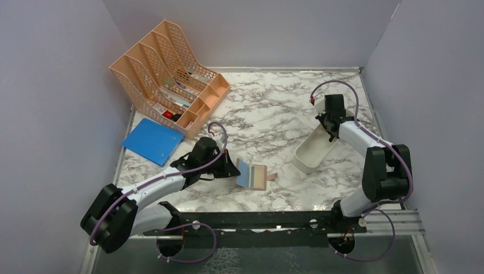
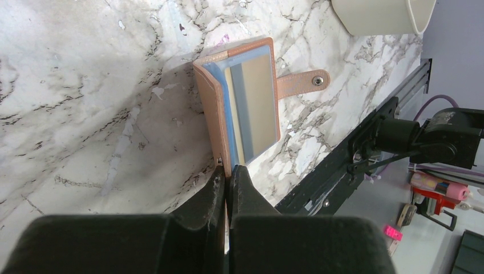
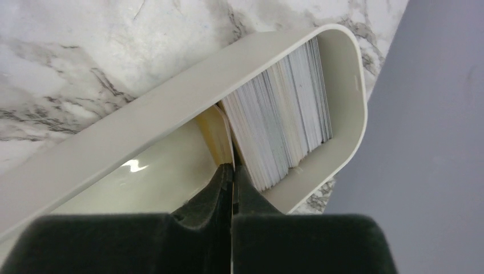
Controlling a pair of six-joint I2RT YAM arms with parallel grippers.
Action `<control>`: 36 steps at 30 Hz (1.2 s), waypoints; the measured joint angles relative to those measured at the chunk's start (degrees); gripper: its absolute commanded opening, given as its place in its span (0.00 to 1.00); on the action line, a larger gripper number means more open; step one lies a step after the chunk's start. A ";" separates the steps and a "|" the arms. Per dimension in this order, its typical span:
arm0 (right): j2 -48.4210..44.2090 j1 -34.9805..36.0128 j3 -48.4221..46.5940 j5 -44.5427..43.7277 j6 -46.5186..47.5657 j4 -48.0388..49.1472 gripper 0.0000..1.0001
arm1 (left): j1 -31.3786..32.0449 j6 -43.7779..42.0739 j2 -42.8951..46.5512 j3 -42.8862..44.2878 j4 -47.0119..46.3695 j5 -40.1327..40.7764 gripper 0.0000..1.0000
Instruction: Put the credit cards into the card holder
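The card holder (image 2: 245, 103), pinkish-tan with a light blue lining and a snap tab (image 2: 302, 84), sits open at the centre of the left wrist view. The left gripper (image 2: 228, 174) is clamped on its lower corner. In the right wrist view, inside the white tray (image 3: 171, 105), the right gripper (image 3: 233, 171) pinches a yellowish credit card (image 3: 216, 134) beside a whitish-grey stack (image 3: 285, 114).

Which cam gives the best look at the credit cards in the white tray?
Right wrist: the credit cards stand on edge, packed at one end of the white tray, right claw shut on a yellowish card. Top external shows only the tray under the arm; left wrist only the tray's end, no cards.
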State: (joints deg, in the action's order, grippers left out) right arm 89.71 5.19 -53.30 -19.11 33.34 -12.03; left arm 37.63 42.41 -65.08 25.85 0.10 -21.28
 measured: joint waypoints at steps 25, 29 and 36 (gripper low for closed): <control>-10.84 -0.02 -9.84 13.46 -17.16 -15.47 0.01 | 0.00 4.44 -0.74 -0.31 -5.44 -0.07 0.00; -12.39 -0.02 -13.14 16.39 -23.82 -16.92 0.01 | 0.00 6.29 -2.25 -0.33 -8.68 -0.24 0.00; -14.45 -0.04 -14.27 25.70 -36.57 -18.03 0.01 | 0.00 8.02 -4.74 -1.36 -12.35 -0.20 0.14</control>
State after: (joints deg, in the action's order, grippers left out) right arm 75.26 5.15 -67.57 6.59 -3.22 -30.06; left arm 37.63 50.43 -69.82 24.49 -12.25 -21.47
